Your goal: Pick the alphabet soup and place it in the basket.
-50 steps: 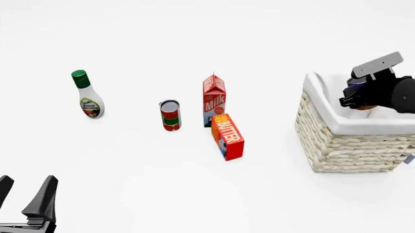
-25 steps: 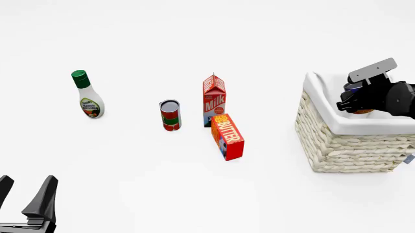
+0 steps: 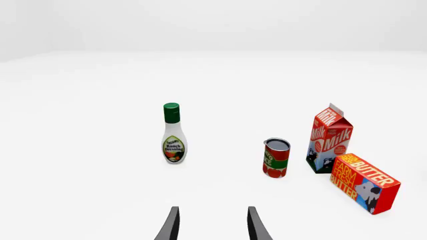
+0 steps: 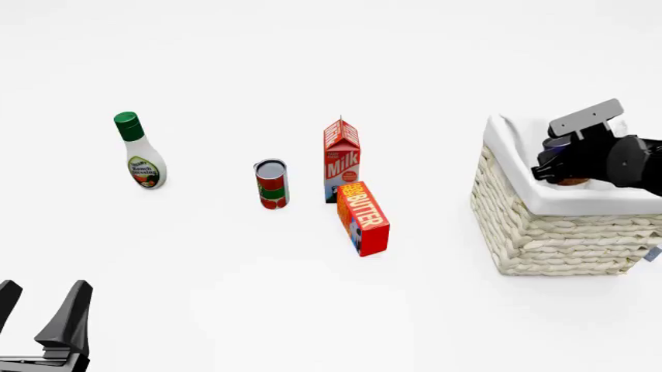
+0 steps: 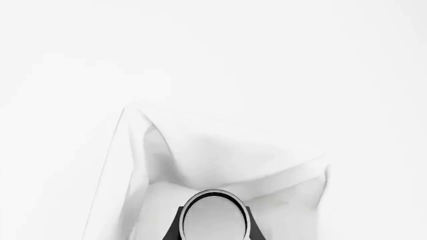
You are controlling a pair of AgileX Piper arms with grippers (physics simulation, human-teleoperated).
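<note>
The alphabet soup [image 4: 572, 183] is mostly hidden behind my right gripper [image 4: 563, 164], which is shut on it and holds it low inside the basket [image 4: 538, 232], near its left wall. Only a sliver of the can's blue label and its orange base show there. In the right wrist view the can's silvery top [image 5: 213, 217] sits between the dark fingers [image 5: 172, 229], above the basket's white cloth lining [image 5: 200, 150]. My left gripper [image 4: 36, 310] stands open at the table's near left corner, holding nothing, and is also seen open in its own wrist view [image 3: 212, 227].
A red-and-green labelled can [image 4: 271, 184], a milk carton [image 4: 342, 159] and a butter box [image 4: 363, 218] stand mid-table. A ranch dressing bottle [image 4: 136, 151] stands to the left. The same items appear in the left wrist view: can [image 3: 276, 158], bottle [image 3: 173, 134].
My right gripper has sunk lower and shifted slightly left, taking the soup can deeper into the basket. The left arm has not moved.
</note>
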